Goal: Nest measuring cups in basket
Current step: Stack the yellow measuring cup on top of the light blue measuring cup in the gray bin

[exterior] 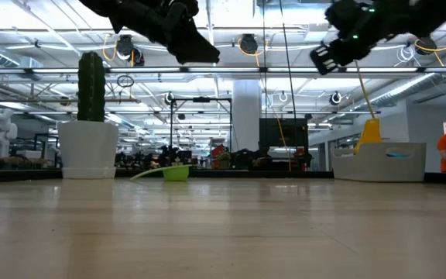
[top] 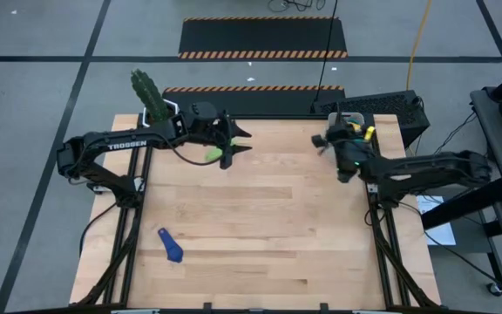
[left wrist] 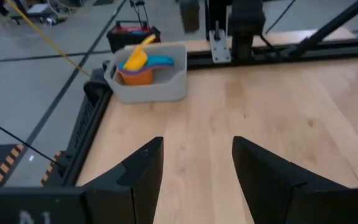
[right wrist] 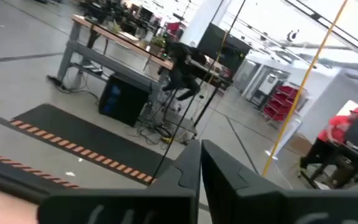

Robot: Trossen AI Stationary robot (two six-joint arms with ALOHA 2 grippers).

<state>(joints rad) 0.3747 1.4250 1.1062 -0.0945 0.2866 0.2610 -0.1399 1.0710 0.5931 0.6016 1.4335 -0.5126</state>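
Bright, even overhead light, soft shadows, right wrist view blurred.

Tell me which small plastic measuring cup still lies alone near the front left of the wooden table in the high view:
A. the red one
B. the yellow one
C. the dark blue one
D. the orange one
C: the dark blue plastic measuring cup lies by itself on the wooden table, while orange and yellow cups show in the light grey-blue plastic basket.

wide bare table [top: 268, 227] between green cup [top: 213, 154] and basket [left wrist: 166, 87]
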